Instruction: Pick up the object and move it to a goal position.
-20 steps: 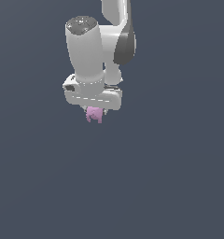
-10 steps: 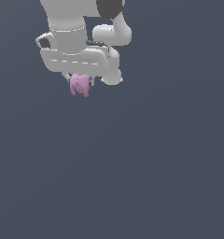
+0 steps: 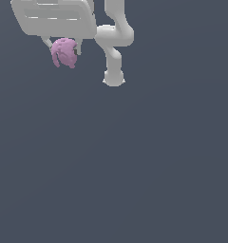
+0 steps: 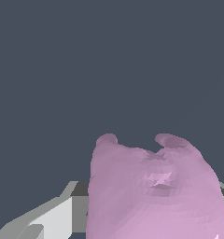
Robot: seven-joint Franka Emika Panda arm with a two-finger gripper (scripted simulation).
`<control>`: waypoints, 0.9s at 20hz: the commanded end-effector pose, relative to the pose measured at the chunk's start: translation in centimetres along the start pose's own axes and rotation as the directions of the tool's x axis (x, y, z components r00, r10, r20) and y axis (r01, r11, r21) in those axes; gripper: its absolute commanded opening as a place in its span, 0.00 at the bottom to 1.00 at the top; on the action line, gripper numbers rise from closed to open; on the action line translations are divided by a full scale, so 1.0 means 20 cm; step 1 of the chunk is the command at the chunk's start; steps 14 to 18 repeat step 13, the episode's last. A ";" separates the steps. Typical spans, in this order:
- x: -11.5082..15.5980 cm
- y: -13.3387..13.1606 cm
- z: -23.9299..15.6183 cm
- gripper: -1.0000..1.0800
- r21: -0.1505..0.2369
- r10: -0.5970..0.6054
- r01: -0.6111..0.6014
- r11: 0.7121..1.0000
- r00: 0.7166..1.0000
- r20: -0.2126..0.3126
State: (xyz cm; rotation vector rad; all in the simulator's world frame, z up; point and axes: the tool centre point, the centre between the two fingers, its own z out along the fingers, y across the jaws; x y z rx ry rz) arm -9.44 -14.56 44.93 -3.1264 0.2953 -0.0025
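Observation:
The object [image 3: 64, 51] is a small pink-lilac lumpy thing with short stubs at its lower edge. It hangs between the fingers of my white gripper [image 3: 61, 49] at the upper left of the exterior view, high above the grey floor. The gripper is shut on it. The upper part of the hand is cut off by the frame edge. In the wrist view the object [image 4: 156, 191] fills the space in front of the camera, with a grey-white finger [image 4: 53, 219] beside it.
The arm's white links and base [image 3: 113, 78] stand at the upper middle of the exterior view, to the right of the gripper. The floor [image 3: 135, 166] is plain dark grey.
The gripper has carried the object upward and toward the exterior view's left, and it looks larger, closer to the camera. The grasp stays shut.

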 end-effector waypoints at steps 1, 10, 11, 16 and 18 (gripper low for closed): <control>-0.02 0.04 -0.08 0.00 0.000 -0.001 0.001 1.000 1.000 0.002; -0.04 0.10 -0.23 0.00 -0.001 -0.001 0.001 1.000 1.000 0.002; -0.04 0.10 -0.24 0.00 -0.001 -0.001 0.001 1.000 1.000 0.002; -0.04 0.10 -0.24 0.00 -0.001 -0.001 0.001 1.000 1.000 0.002; -0.04 0.10 -0.24 0.00 -0.001 -0.001 0.001 1.000 1.000 0.002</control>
